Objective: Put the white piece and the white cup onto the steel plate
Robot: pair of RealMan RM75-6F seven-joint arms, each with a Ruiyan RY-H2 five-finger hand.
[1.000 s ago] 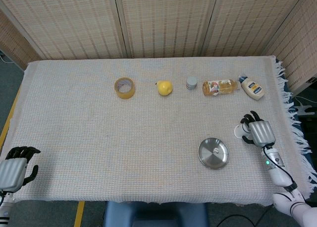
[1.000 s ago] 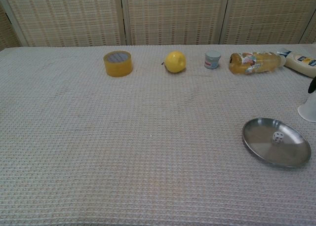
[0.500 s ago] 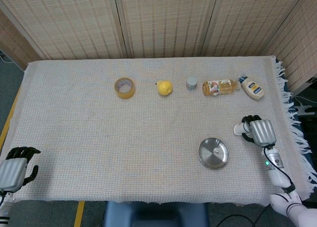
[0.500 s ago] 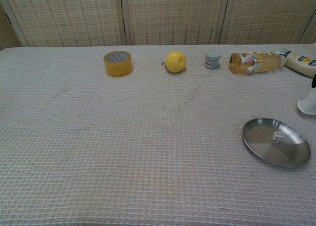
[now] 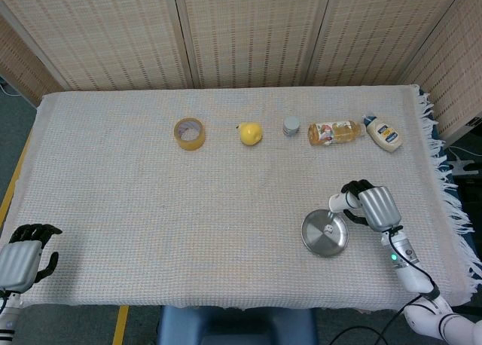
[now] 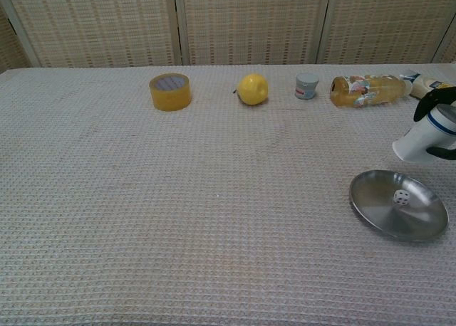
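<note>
Gripping the white cup (image 6: 422,139) at the right edge of the frame, the right hand (image 5: 374,206) is carrying it tilted just above the steel plate (image 5: 316,239). White piece (image 6: 402,197) is already lying on the plate, so the cup is best set over it, upside down. Left hand (image 5: 22,256) is idling, fingers curled, lower left.

Looks like a lab or test room staged for robot trials, not a lived-in home. Woven reed folding screens (image 5: 248,32) closing off the far side as a plain backdrop. Counter (image 5: 135,224) draped in a pale waffle-weave cloth, fringe (image 5: 452,202) hanging off the right edge. Grey floor (image 5: 11,126) at left with a strip of yellow tape (image 5: 119,324) near the front edge. Cables (image 5: 459,168) lying at right.
</note>
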